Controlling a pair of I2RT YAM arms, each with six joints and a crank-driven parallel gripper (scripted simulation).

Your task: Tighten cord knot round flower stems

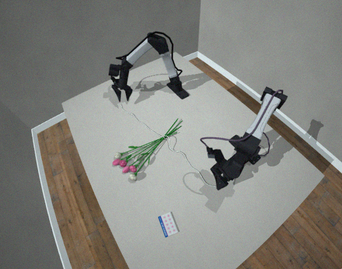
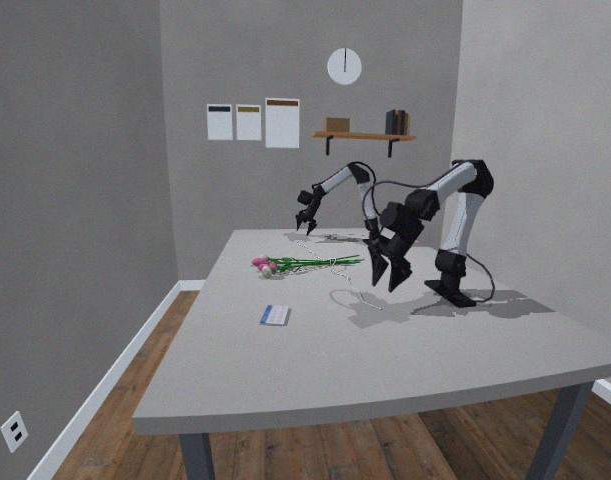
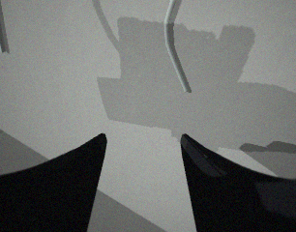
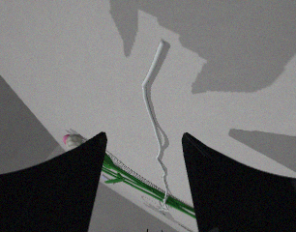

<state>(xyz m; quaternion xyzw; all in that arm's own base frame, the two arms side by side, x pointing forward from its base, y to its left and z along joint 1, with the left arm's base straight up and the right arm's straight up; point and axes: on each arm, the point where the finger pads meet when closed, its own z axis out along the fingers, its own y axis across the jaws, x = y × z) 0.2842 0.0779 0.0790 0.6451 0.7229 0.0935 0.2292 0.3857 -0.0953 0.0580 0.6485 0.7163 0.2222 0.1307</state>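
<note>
Grey surface point(image 1: 223, 237) point(image 2: 346, 361) point(image 3: 42, 97) point(image 4: 66, 72), mid-frame: white cord point(image 1: 188, 162) point(image 2: 349, 279) point(image 3: 169, 43) point(image 4: 153, 113) round green-stemmed pink-and-white flowers point(image 1: 159, 140) point(image 2: 315, 262) point(image 4: 179, 204). L hand point(image 1: 218, 180) point(image 2: 383, 287) point(image 3: 144, 136), R hand point(image 1: 123, 100) point(image 2: 302, 232) point(image 4: 145, 135) apart, empty. Tightening prob. done; next, back off w/o snagging cord.

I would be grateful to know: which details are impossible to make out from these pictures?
- Whether the knot grips every stem: too small in the top, exterior and right wrist views.
- Lettering on the pink-dotted packet: blurred from the top, cut off by the left wrist view's edge.
- Titles on the books: too small, exterior view.
</note>
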